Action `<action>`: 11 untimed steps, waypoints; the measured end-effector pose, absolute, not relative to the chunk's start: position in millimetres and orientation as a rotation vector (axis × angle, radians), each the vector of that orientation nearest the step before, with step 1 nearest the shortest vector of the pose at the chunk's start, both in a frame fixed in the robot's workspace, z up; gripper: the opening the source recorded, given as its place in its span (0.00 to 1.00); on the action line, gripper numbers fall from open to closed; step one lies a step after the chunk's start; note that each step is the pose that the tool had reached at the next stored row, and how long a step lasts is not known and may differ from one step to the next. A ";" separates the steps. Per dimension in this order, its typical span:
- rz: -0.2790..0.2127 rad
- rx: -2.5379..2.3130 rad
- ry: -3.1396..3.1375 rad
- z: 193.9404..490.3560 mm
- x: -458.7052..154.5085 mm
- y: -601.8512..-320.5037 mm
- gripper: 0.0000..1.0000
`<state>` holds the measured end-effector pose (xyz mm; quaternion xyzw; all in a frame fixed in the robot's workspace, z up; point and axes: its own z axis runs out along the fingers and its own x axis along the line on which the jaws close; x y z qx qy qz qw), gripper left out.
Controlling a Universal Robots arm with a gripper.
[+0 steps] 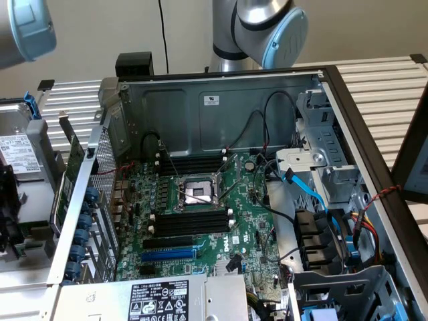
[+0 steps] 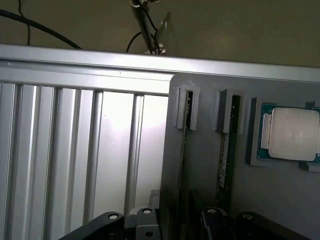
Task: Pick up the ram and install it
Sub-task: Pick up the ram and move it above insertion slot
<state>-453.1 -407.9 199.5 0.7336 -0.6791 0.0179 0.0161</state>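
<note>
Two ram sticks stand on edge in a grey holder (image 2: 200, 175), one (image 2: 188, 112) in the slot nearer the slatted table and one (image 2: 231, 117) nearer the processor. My gripper (image 2: 177, 224) hangs over the holder, open. Its black fingers (image 2: 107, 221) stand apart on either side of the line of the first stick and hold nothing. In the exterior view the open computer case (image 1: 221, 107) lies flat, with empty black memory slots (image 1: 190, 224) in front of the processor socket (image 1: 197, 192) and a second bank (image 1: 190, 164) behind it.
A processor chip (image 2: 292, 134) sits in a recess of the grey holder. The slatted aluminium table (image 2: 75, 150) lies beside the holder. In the case are blue cables (image 1: 314, 194), a drive cage (image 1: 334, 154) and a power supply (image 1: 160, 301). A green card (image 1: 70, 180) stands outside the case wall.
</note>
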 end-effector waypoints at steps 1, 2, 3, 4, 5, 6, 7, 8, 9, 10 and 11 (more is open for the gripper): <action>0.054 2.282 -2.112 199.5 -453.1 -407.9 0.36; 0.052 2.282 -2.112 199.4 -453.1 -407.9 0.36; 0.051 2.282 -2.113 199.4 -453.1 -407.9 0.35; 0.050 2.283 -2.114 199.2 -453.0 -407.8 0.28; 0.047 2.285 -2.115 199.3 -453.0 -407.9 0.22; 0.044 2.286 -2.117 199.3 -453.1 -407.9 0.22; 0.042 2.288 -2.118 199.4 -453.0 -408.0 0.16; 0.040 2.289 -2.119 201.1 -453.0 -408.0 0.13; 0.038 2.290 -2.120 204.0 -453.1 -408.2 0.13; 0.037 2.290 -2.120 207.2 -453.1 -408.3 0.13; 0.036 2.290 -2.121 210.8 -453.1 -408.6 0.13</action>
